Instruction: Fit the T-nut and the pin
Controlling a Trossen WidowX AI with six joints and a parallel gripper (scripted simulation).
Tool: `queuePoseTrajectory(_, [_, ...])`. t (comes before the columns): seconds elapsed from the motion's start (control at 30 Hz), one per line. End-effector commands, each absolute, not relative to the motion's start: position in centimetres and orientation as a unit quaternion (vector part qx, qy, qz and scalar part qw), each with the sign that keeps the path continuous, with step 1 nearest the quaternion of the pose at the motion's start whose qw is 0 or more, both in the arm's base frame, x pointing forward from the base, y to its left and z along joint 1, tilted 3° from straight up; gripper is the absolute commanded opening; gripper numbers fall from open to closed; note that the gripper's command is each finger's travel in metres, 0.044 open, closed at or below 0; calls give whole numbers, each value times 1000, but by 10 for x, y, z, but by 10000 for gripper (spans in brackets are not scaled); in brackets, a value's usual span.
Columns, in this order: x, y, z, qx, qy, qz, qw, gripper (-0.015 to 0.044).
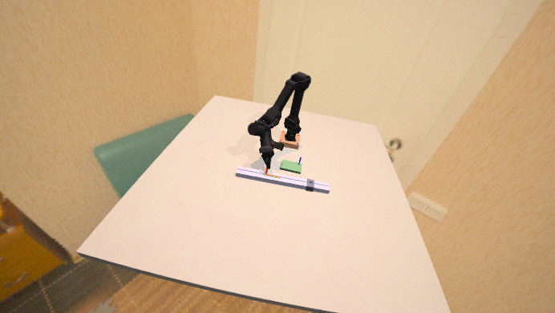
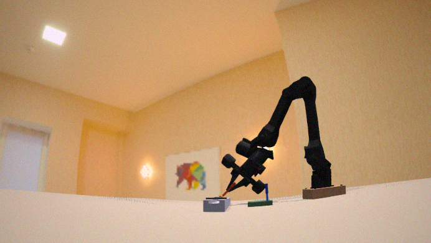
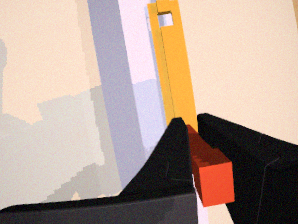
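Barely open (hand), orange handle between fingertips.

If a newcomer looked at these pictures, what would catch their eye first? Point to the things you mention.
Probably the black arm [image 1: 284, 94] [image 2: 281, 107], rising from its block on the pale table. Next, the bright orange handle [image 1: 266, 171] [image 2: 228, 189] [image 3: 217, 184] in its gripper [image 1: 267, 168] [image 2: 228, 189] [image 3: 189, 125], over the rail [image 1: 257, 176] [image 2: 214, 206] [image 3: 114, 90]. The colourful bear picture [image 2: 191, 176] hangs behind.

A black robot arm rises from an orange-brown base block on a pale tabletop and bends down over a long aluminum rail. Its gripper holds an orange handle, with the yellowish nut extending along the rail. A dark bracket straddles the rail near its right-hand end in the view. Between base and rail, a blue pin stands in a green tray.
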State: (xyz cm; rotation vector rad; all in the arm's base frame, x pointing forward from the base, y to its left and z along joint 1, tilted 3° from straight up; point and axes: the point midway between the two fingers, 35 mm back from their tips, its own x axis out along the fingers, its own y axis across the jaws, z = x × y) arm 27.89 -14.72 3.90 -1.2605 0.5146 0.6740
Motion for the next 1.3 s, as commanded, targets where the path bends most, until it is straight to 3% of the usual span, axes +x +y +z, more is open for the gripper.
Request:
queuePoseTrajectory(0.0, [279,-147,39,-573,230,306,725,-150])
queuePoseTrajectory(1.27, [283,-148,41,-557,250,328,721,-150])
